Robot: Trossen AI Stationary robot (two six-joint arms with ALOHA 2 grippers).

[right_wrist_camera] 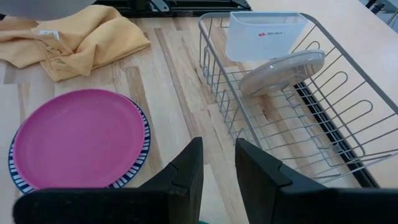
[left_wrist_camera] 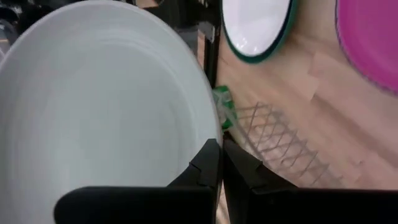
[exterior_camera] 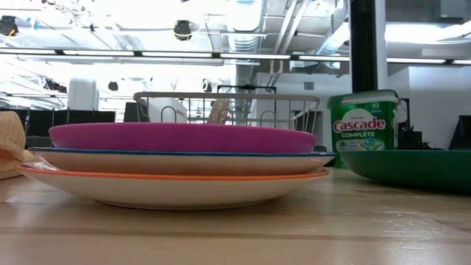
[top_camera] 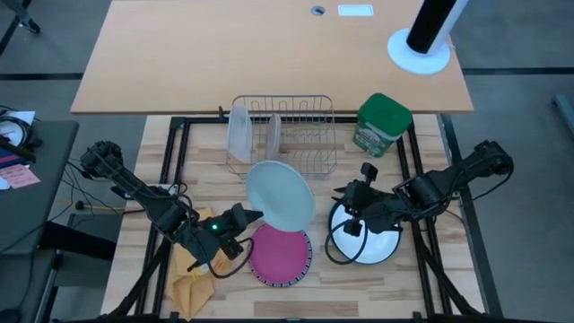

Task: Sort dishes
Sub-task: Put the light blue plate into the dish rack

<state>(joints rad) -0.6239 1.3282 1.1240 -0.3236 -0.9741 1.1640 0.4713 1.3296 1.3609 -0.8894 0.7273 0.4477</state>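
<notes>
The left gripper [top_camera: 244, 215] is clenched on the rim of a round, pale grey plate [top_camera: 280, 193], holding it clear of the table between the stack and the wire dish rack [top_camera: 300, 135]. To do this well, I judge the plate should be tipped on edge and lined up with a free slot beside the plate already standing in the rack, then lowered before letting go. The stack topped by the magenta-pink plate [top_camera: 279, 254] lies just below. The right gripper [top_camera: 357, 211], fingers slightly apart and grasping nothing visible, hovers over the white plate with dark green rim [top_camera: 381, 251].
</notes>
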